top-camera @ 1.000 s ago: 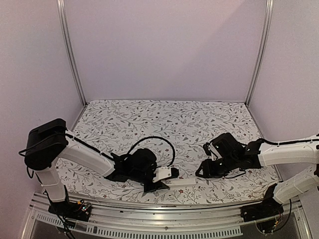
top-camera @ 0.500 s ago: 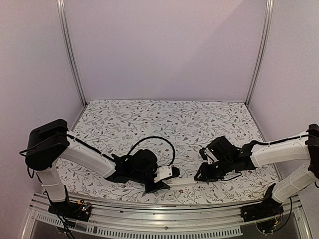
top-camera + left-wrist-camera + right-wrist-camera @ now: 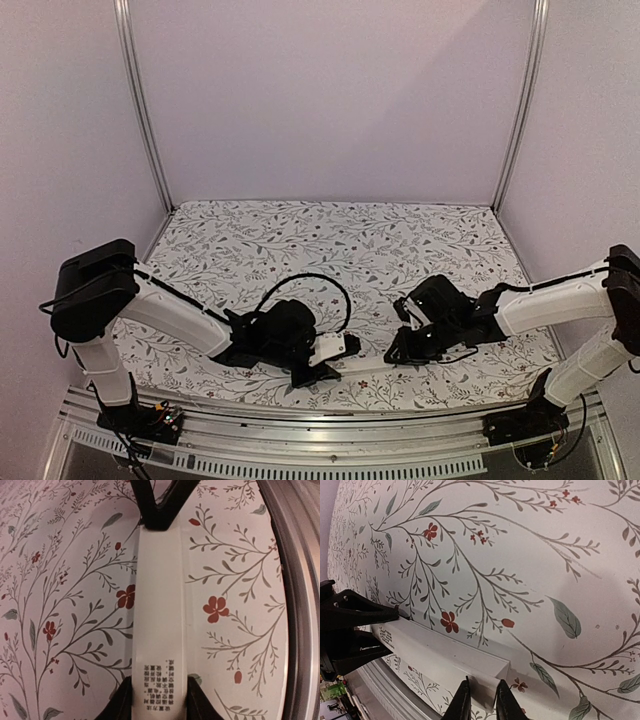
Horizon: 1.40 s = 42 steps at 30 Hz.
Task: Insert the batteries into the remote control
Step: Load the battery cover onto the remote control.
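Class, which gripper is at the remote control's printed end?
The left gripper: its fingers flank the remote control beside the printed text, while the right gripper meets the plain end.

Top external: set high and to the rear, facing down and forward over the whole floral table [image 3: 330, 235], far off. Left wrist: very close above the cloth, sighting along the remote control [image 3: 161, 605] from the left gripper [image 3: 160, 702] toward the right gripper [image 3: 161, 505]. Right wrist: close, low and oblique, looking the opposite way along that bar; both wrist views share it and the metal rail [image 3: 300, 605].
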### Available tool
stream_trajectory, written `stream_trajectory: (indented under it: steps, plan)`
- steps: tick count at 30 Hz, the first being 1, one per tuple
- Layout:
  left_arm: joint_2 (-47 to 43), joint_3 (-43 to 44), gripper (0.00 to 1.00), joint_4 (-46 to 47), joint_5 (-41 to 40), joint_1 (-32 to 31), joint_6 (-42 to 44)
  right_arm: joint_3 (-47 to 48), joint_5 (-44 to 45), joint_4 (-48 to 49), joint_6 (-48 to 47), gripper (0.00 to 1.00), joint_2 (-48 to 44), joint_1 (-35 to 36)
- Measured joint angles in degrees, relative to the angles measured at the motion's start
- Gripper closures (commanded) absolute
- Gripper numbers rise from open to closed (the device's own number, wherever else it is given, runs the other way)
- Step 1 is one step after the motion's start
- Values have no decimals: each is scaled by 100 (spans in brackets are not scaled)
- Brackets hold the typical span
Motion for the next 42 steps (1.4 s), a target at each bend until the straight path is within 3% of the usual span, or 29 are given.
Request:
stream_trajectory:
  steps: [4, 9, 12, 24, 32, 42]
  plan:
    - [0, -2, 70, -2, -13, 0, -70, 85, 26, -35, 66, 85, 76, 4]
    - [11, -2, 56, 11, 13, -2, -92, 170, 103, 26, 151, 85, 188, 61]
    - [11, -20, 53, 33, 39, -13, -52, 201, 155, 136, 166, 85, 267, 162]
    - [9, -173, 62, 273, 87, -11, -111, 402, 175, 146, 120, 72, 507, 293]
    - [17, -245, 64, 389, 151, -11, -107, 590, 389, -240, 37, 57, 549, 341]
    - [17, -286, 66, 472, 157, -11, -107, 883, 793, -1073, -153, 53, 275, 238]
